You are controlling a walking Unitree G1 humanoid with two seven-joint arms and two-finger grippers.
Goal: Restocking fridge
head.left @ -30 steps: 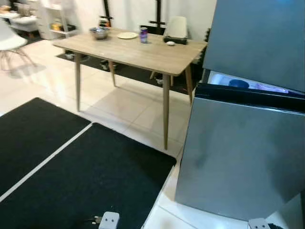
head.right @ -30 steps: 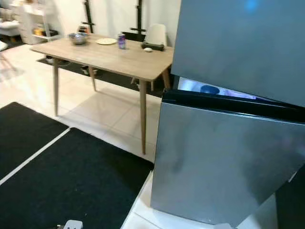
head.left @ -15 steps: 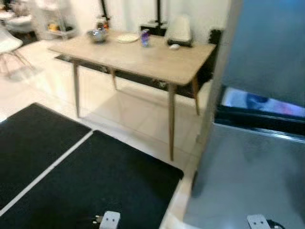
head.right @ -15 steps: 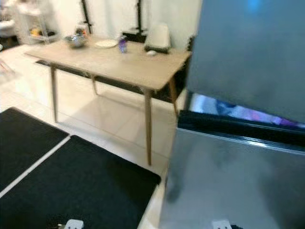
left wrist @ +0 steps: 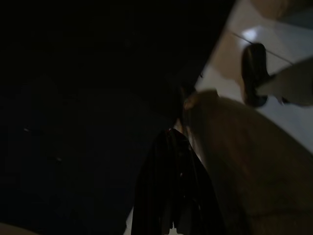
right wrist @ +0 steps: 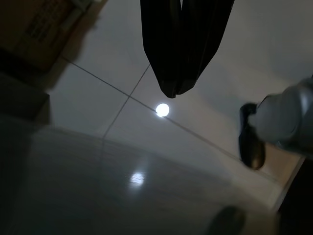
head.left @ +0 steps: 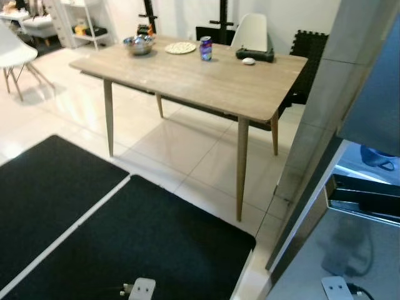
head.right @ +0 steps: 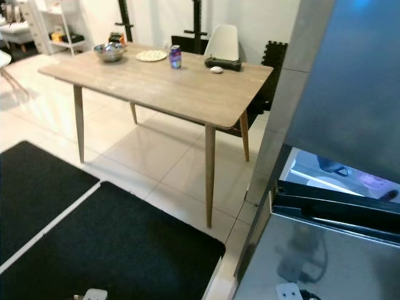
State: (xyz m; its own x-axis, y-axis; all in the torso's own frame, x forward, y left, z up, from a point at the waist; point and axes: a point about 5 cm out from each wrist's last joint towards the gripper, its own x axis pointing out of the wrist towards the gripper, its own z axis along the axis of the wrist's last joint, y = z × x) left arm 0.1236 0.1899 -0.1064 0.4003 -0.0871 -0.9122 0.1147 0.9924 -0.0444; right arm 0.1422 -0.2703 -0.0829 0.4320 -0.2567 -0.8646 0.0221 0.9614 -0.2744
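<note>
A grey steel fridge (head.right: 350, 75) stands at the right. Between its upper door and the lower front (head.right: 325, 250) a gap shows the lit inside (head.right: 331, 178) with a dark item in it. A blue drink can (head.left: 205, 48) stands upright on the wooden table (head.left: 206, 81) at the far side. My left gripper (left wrist: 171, 134) hangs shut over a black mat in a very dark view. My right gripper (right wrist: 176, 90) hangs shut above the white floor tiles, holding nothing.
On the table there are also a metal bowl (head.left: 138, 44), a plate (head.left: 180, 47), a white mouse (head.left: 249, 60) and a black item (head.left: 254, 54). White chairs (head.left: 250, 31) stand behind and at far left (head.left: 12, 53). Black mats (head.left: 125, 244) cover the near floor. A cardboard box (right wrist: 44, 29) lies near my right foot.
The camera has moved: the fridge has slid toward the right edge, the table sits nearer the middle, and more of the lit gap in the fridge shows. The blur has gone.
</note>
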